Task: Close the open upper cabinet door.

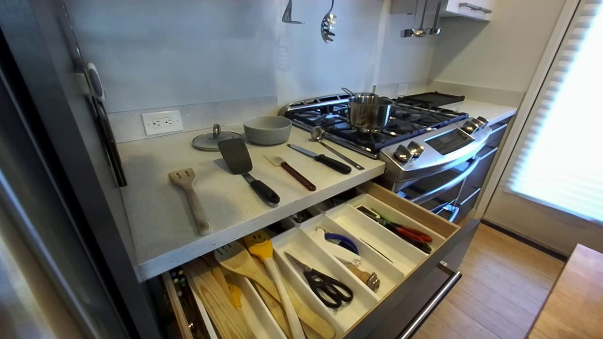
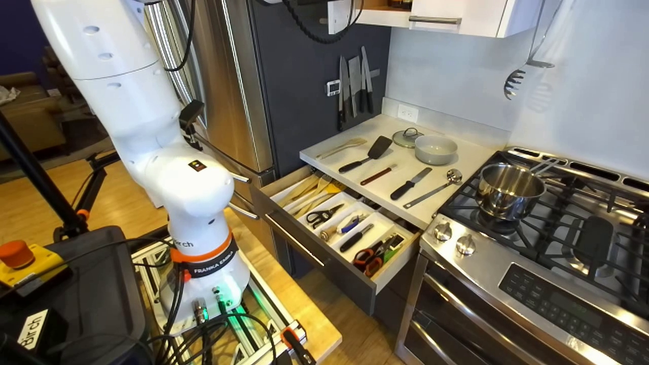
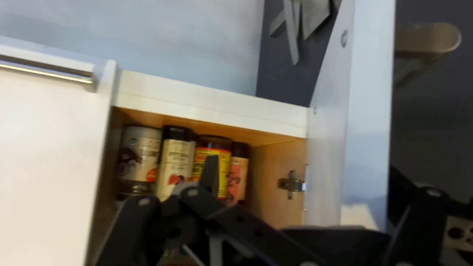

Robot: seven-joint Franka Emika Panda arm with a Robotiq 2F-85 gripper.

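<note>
Cabinet door [image 3: 351, 129] between end effector [image 3: 303, 164] fingers [image 3: 210, 171]

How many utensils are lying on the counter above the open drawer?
5, in order toward the stove: wooden spatula, black spatula, brown-handled tool, knife, ladle. None looks hidden.
</note>
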